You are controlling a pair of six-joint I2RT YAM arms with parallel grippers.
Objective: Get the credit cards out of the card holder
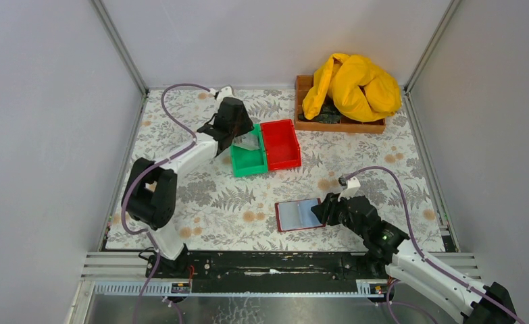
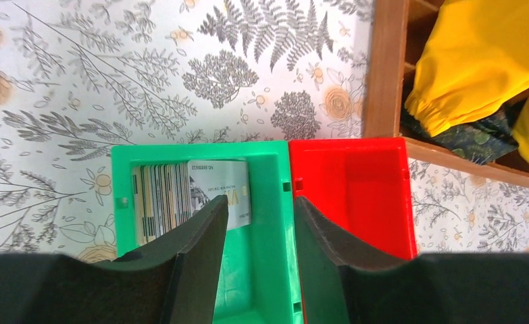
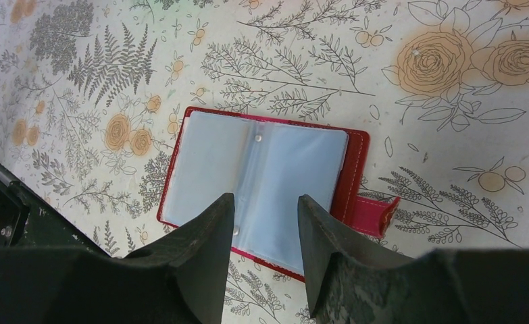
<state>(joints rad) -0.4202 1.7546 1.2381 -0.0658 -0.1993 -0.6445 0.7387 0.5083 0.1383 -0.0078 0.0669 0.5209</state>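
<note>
The card holder (image 1: 300, 214) lies open and flat on the patterned table, its grey-blue sleeves facing up inside a red border; it also shows in the right wrist view (image 3: 261, 182). My right gripper (image 3: 265, 202) is open and empty, hovering over the holder's near edge. Several credit cards (image 2: 187, 199) lie stacked in the green bin (image 2: 275, 229); they show faintly in the top view (image 1: 249, 140). My left gripper (image 2: 260, 202) is open and empty above the green bin, its jaws to the left of the wall between the green and red bins.
A bright red bin (image 1: 281, 144) sits against the green bin (image 1: 248, 162) on its right. A wooden tray (image 1: 302, 121) at the back right holds a yellow cloth (image 1: 353, 86). Grey walls close in on the table's sides.
</note>
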